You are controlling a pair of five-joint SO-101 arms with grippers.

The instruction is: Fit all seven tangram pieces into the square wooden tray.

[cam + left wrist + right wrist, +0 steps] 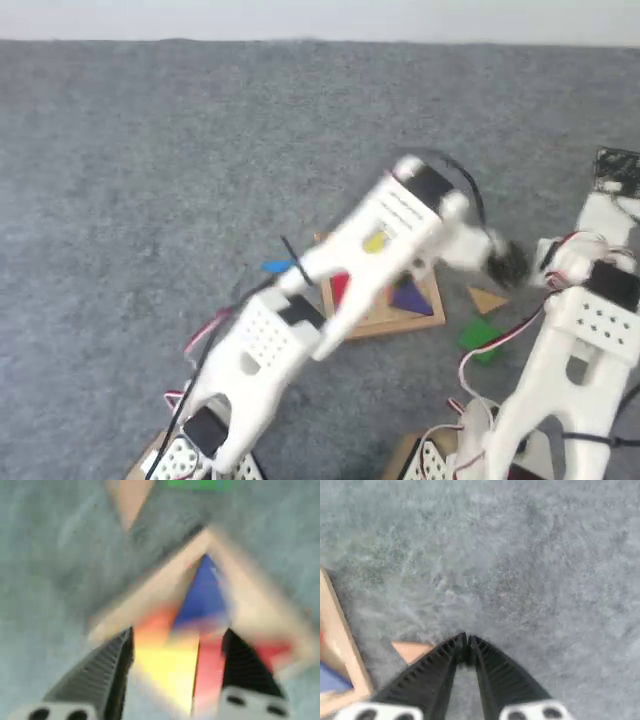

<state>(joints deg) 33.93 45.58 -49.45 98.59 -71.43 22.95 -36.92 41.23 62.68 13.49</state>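
Note:
The square wooden tray (432,312) lies mid-table, partly under my left arm (380,240). It holds a blue piece (205,590), a yellow piece (170,665), a red piece and an orange piece. My left gripper (175,675) hovers open just above the yellow piece, with nothing between its fingers. Right of the tray, a tan triangle (487,298) and a green piece (480,335) lie on the carpet. My right gripper (466,652) is shut and empty, its tips just beside the tan triangle (410,650) and clear of the tray's rim (340,630).
A light blue piece (275,266) lies on the grey carpet just left of the tray. The right arm (590,310) stands at the right edge. Open carpet stretches across the far side and the left of the table.

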